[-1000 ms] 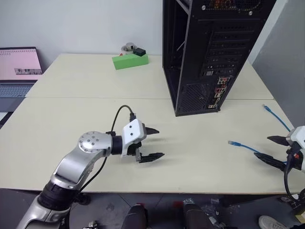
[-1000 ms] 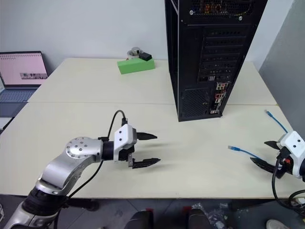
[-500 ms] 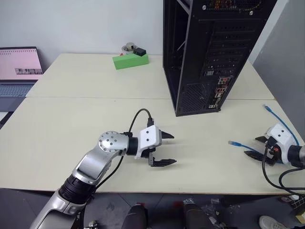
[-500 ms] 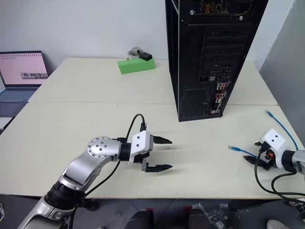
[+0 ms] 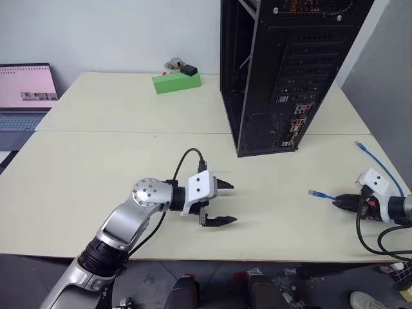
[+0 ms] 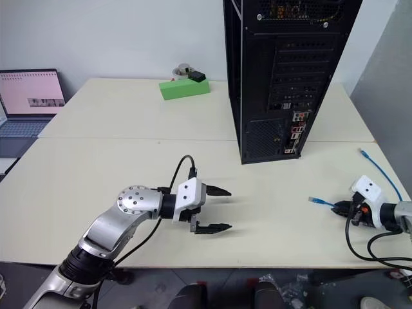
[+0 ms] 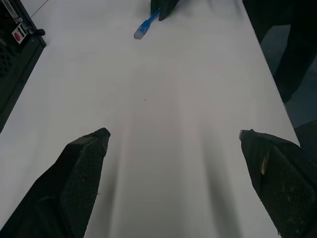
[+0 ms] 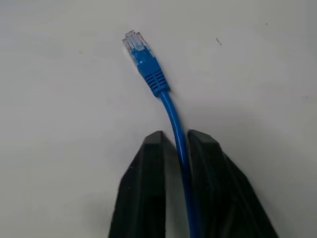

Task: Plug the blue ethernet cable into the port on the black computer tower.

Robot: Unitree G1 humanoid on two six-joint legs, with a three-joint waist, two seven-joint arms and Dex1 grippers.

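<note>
The blue ethernet cable (image 5: pixel 324 196) lies on the table at the right, and its clear plug (image 8: pixel 134 42) points left towards the table's middle. My right gripper (image 5: pixel 339 204) is closing on the cord a short way behind that plug, and its fingers (image 8: pixel 148 163) have the cord between them. The cable's other end (image 5: pixel 362 146) rests farther back. The black computer tower (image 5: pixel 283 71) stands at the back right, its connector panel (image 5: pixel 295 125) facing me. I cannot pick out the port among the sockets. My left gripper (image 5: pixel 233 203) hovers open over the table's middle, holding nothing.
A laptop (image 5: pixel 22 90) sits at the far left. A green box (image 5: pixel 176 82) with small items on it is at the back, left of the tower. The table's front edge runs just below both grippers. A grey wall (image 5: pixel 386 84) stands at the right.
My right gripper came left and down onto the cable and began closing on the cord. My left gripper shifted a little right early on, then held still, open.
</note>
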